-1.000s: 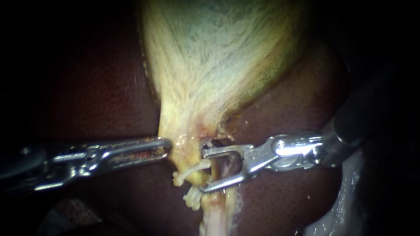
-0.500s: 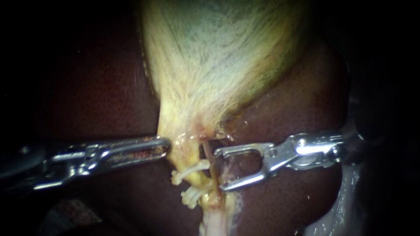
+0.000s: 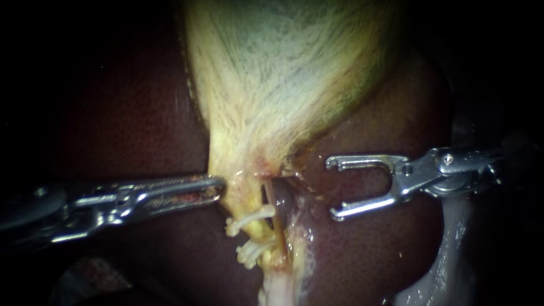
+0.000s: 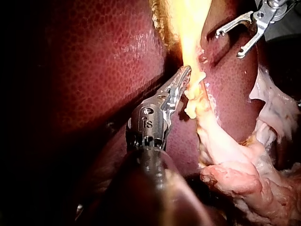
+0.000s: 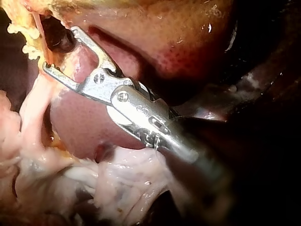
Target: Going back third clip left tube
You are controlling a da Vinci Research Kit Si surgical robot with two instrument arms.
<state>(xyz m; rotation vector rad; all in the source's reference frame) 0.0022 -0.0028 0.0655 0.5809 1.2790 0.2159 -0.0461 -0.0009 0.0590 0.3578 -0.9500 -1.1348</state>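
Observation:
The pale yellow gallbladder (image 3: 283,85) narrows to a neck between dark liver (image 3: 130,113) lobes. My left instrument (image 3: 218,190) comes in level from the left, jaws shut on the neck's edge; the left wrist view shows its tip (image 4: 186,74) biting the yellow tissue. Below the neck, the left tube carries two white clips (image 3: 250,218) (image 3: 252,252). A thin tube (image 3: 270,198) runs just to their right. My right instrument (image 3: 331,190) is off to the right over the liver, jaws wide open and empty, clear of both tubes. In the right wrist view its jaws (image 5: 59,48) face the clips (image 5: 29,51).
A whitish tube stump (image 3: 277,283) runs down from the clips. Pale, wet loose tissue (image 3: 447,260) lies at the lower right, below my right instrument's shaft. In the left wrist view, lumpy pink fatty tissue (image 4: 244,174) lies beside my left instrument.
My right instrument has drawn back to the right, from open jaws straddling the thin tube to well clear of it over the liver. The left instrument and the clips have stayed put.

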